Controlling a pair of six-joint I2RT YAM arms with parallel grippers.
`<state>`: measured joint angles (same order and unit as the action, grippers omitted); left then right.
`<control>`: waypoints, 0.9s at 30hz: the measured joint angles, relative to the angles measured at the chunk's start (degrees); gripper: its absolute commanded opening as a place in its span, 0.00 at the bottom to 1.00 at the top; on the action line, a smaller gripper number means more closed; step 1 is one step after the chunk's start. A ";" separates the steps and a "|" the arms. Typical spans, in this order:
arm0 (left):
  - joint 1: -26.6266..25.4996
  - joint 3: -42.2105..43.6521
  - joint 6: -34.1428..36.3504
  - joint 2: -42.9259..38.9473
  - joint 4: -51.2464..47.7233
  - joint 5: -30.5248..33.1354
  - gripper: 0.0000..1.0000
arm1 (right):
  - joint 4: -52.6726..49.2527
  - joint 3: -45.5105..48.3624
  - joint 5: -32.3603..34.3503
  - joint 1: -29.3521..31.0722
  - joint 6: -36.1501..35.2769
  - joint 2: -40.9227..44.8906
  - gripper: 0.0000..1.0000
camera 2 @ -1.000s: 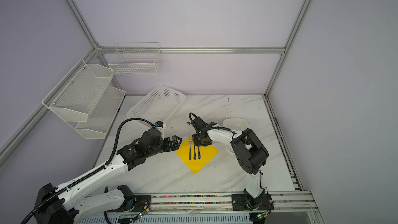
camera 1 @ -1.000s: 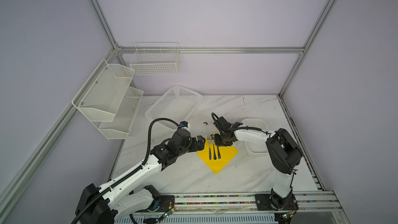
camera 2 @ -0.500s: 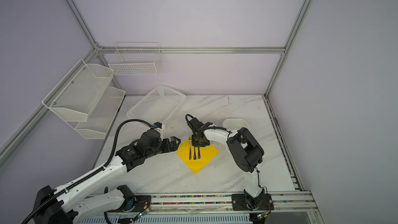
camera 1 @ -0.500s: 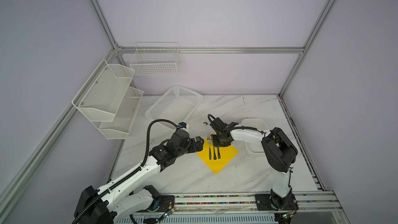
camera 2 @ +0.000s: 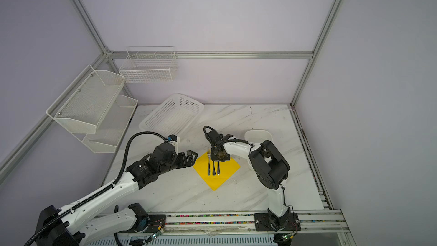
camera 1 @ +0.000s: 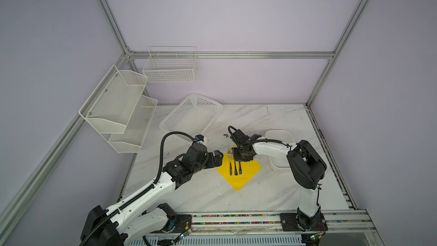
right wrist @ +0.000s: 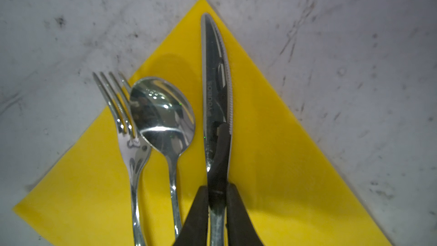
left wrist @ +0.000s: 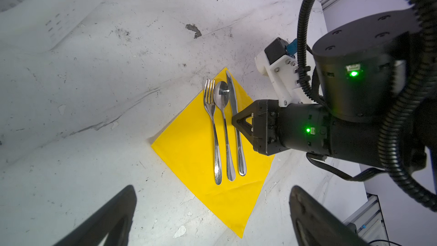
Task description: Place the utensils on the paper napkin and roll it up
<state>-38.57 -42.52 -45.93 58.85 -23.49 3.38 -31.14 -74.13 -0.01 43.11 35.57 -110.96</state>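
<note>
The yellow paper napkin (camera 1: 247, 173) (camera 2: 225, 169) lies as a diamond on the marble table. Fork (left wrist: 214, 126), spoon (left wrist: 224, 124) and knife (left wrist: 233, 98) rest side by side on it, the fork's tines past the napkin's edge. My right gripper (right wrist: 218, 195) (camera 1: 241, 159) points down over the knife (right wrist: 216, 91), its two black fingers pressed against both sides of the handle. The spoon (right wrist: 163, 114) and fork (right wrist: 132, 143) lie free beside it. My left gripper (camera 1: 218, 158) (left wrist: 212, 189) hovers wide open at the napkin's left corner, holding nothing.
A white perforated basket (camera 1: 191, 114) stands tilted at the back left. A white tray (camera 1: 279, 136) sits behind the right arm. Mesh shelves (camera 1: 118, 105) and a wire basket (camera 1: 170, 67) hang on the walls. A dark chip (camera 1: 225, 135) lies beyond the napkin.
The right gripper has shifted a little to the left over the cutlery and its jaws have narrowed onto the knife. The left arm has hardly moved.
</note>
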 measured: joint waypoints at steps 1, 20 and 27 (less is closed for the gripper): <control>0.00 0.00 0.00 0.00 0.04 0.00 0.99 | 0.00 0.00 0.11 0.04 0.00 0.00 0.17; 0.24 0.00 -0.11 -0.09 0.04 -0.26 1.00 | -0.04 1.03 0.42 0.31 1.53 0.79 0.18; 0.24 0.00 -0.20 -0.07 0.04 -0.44 1.00 | -0.42 1.57 0.79 0.35 2.23 2.08 0.30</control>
<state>-38.33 -42.52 -46.13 58.78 -23.44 2.94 -31.55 -72.55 0.78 43.46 37.80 -108.88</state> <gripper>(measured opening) 0.995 0.276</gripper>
